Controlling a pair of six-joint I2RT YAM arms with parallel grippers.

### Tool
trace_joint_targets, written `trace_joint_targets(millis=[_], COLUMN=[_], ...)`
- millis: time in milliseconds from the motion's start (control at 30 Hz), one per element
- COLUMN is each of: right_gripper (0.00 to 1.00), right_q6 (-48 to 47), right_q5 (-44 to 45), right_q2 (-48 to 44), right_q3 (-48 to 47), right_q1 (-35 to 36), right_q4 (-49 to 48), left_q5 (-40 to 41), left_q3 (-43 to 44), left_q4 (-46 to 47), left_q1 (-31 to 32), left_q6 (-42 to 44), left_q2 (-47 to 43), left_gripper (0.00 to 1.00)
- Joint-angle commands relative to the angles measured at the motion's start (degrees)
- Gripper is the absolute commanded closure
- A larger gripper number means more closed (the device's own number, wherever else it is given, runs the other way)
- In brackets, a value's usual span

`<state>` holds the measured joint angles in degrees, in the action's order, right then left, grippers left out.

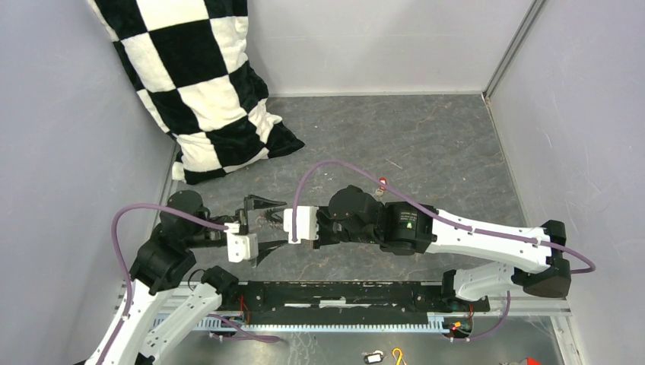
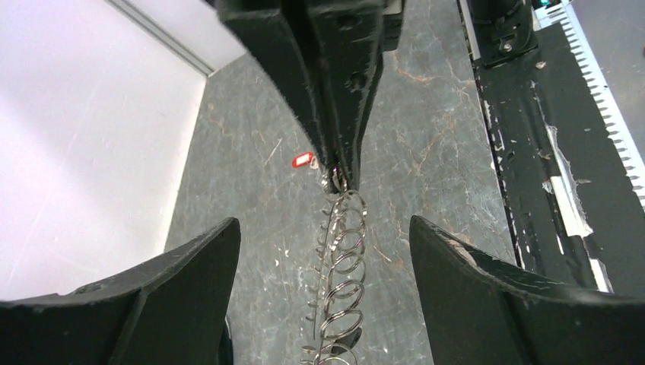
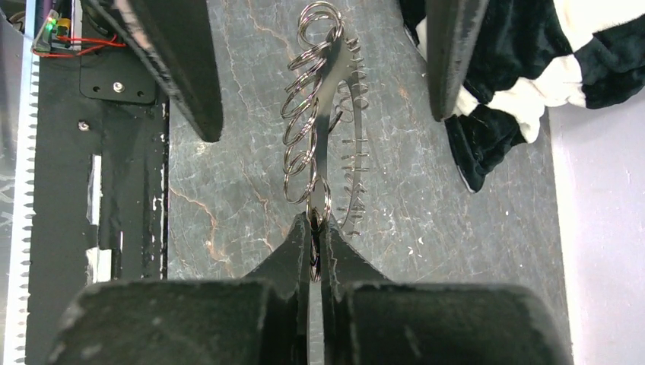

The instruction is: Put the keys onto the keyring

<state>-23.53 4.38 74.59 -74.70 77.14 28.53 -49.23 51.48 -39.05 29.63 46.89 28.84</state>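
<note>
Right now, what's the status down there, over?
Right pincer shut on keyring edge. Left pincer open, straddling it. Red key lies apart, not threaded. Nothing in the way.

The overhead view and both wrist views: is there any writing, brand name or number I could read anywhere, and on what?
No text can be read.
Green patch on the right arm: too small to tell.
White-faced tag at the near edge: too small to read.
Red-headed key on the table: blurred.

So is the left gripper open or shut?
Open. The left gripper stands with fingers wide apart either side of the keyring, clear of it; the right gripper pinches it.
</note>
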Motion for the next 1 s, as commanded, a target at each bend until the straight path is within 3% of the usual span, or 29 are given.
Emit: trace_joint_targets(millis=[0, 167, 233, 333, 433, 967], right_gripper=[1.0, 1.0, 1.0, 1.0, 1.0, 1.0], right_q6=[2.96, 7.3, 9.48, 12.46, 15.21, 20.01], right_q5=[-0.71, -0.27, -0.16, -1.25, -2.49, -3.53], right_q2=[0.31, 2.55, 3.66, 5.33, 6.08, 8.62], right_q3=[-4.69, -8.87, -10.98, -13.41, -14.15, -15.91], right_q1=[0.07, -0.06, -0.22, -0.33, -0.38, -0.63], right_q4=[-2.64, 0.48, 2.71, 5.48, 6.16, 6.66], left_q5=[-6.87, -7.2, -5.76, -1.3, 1.75, 4.13], left_q3=[-1.16, -7.11, -10.58, -17.73, -21.56, -20.9], left_q4=[0.83, -1.78, 2.47, 19.59, 28.33, 29.36], left_q1=[-0.05, -0.09, -0.1, -0.11, -0.15, -0.18], left_q6=[6.51, 22.45, 26.87, 21.83, 21.09, 16.37], left_q2=[-2.05, -8.04, -11.24, -17.37, -20.66, -21.59], left_gripper=[0.14, 0.16, 0.18, 0.28, 0.27, 0.28])
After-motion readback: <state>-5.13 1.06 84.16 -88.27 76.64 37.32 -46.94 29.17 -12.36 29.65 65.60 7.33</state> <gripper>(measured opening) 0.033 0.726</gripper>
